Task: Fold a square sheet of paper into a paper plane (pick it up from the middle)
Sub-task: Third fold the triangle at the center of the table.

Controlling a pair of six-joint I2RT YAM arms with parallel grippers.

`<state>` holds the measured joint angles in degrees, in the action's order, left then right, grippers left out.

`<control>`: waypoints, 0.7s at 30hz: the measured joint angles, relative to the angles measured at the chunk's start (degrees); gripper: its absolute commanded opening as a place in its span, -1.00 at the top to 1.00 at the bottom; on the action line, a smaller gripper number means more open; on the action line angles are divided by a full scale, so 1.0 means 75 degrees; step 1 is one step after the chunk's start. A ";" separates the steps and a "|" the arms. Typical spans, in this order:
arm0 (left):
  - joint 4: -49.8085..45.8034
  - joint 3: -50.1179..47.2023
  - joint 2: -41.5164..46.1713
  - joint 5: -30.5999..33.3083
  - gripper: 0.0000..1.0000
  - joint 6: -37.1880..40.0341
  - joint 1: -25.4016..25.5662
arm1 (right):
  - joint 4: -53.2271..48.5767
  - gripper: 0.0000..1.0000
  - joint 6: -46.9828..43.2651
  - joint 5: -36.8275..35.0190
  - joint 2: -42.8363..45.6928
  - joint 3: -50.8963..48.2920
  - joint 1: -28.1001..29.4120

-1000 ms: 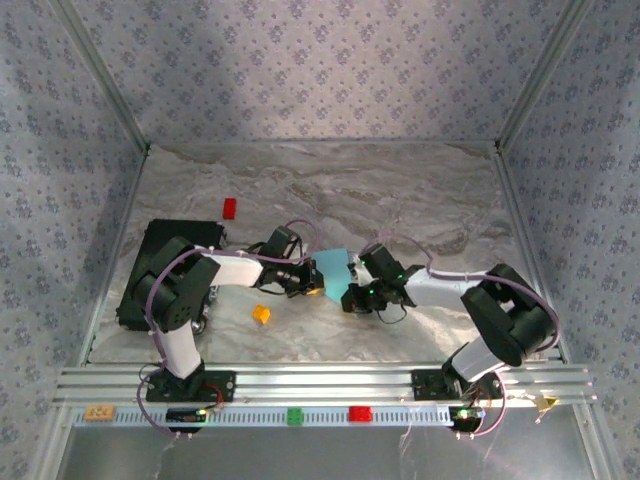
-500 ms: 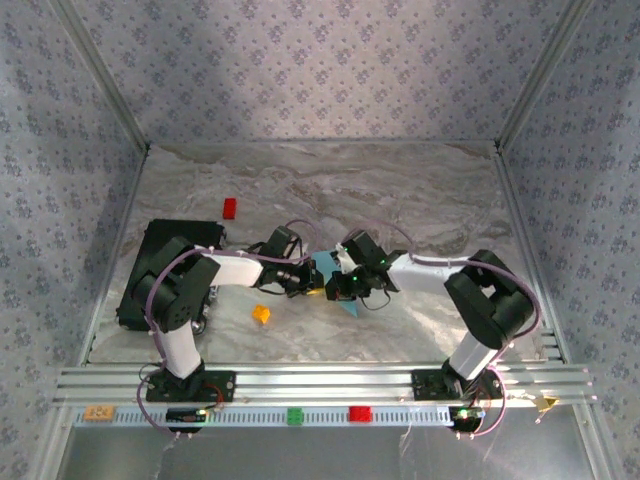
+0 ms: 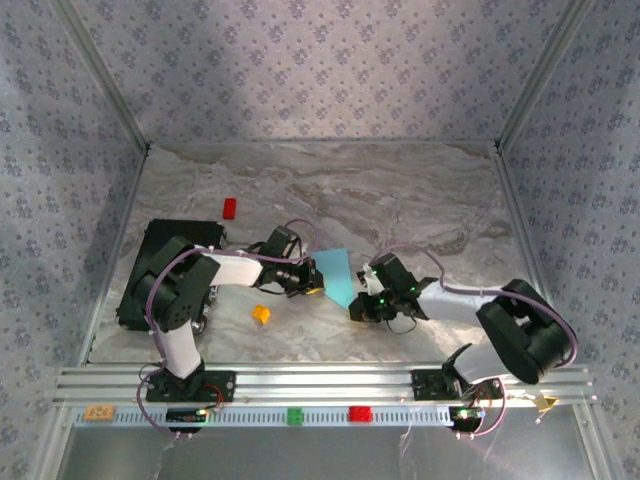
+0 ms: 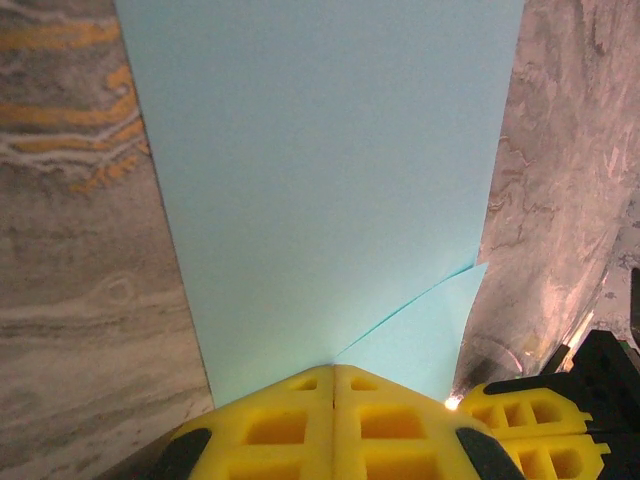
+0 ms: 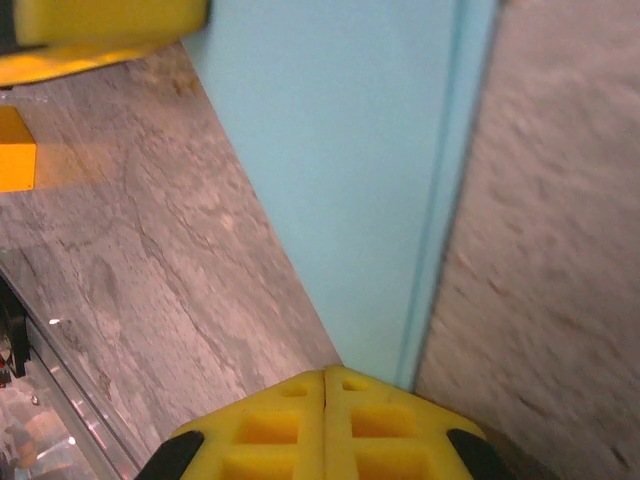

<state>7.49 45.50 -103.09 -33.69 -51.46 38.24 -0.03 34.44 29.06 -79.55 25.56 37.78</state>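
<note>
At the left edge of the tabletop a black slab (image 3: 137, 275) lies partly under the left arm's elbow, so we cannot see its near right part. From its base at the near edge the left arm rises, bends over the slab and runs its forearm low and rightward towards the middle of the tabletop. The left gripper (image 4: 335, 395) has its yellow fingers pressed together, tips at the edge of the square sheet of paper (image 3: 338, 272). We cannot tell whether the paper is nipped between them or merely touched. A small orange block (image 3: 261, 314) sits apart, nearer the near edge. The paper lies at the middle of the tabletop, folded, broad at its far end and narrowing to a point towards us. Its left margin is covered by the gripper in the overhead view, and the wrist view cuts off its far end while showing one slanting crease. Just right of the point, the right gripper (image 5: 326, 392) has its fingers together, the paper's narrow end reaching them, any hold unclear. The right arm climbs from its base, elbows out towards the right edge and lays its forearm low, pointing left.
</note>
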 measured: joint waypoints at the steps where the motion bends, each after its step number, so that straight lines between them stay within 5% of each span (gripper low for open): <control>1: 0.0000 0.0000 0.0000 0.0003 1.00 0.0000 0.0000 | -0.0055 0.87 0.0015 -0.0009 0.0122 -0.0073 -0.0029; 21: -0.0055 0.0064 -0.0015 0.0009 1.00 0.0000 0.0000 | -0.0224 0.88 -0.0082 0.0029 -0.0676 0.1166 -0.0140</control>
<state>7.07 45.98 -103.20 -33.63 -51.46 38.24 -1.72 33.82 29.28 -84.62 34.30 36.73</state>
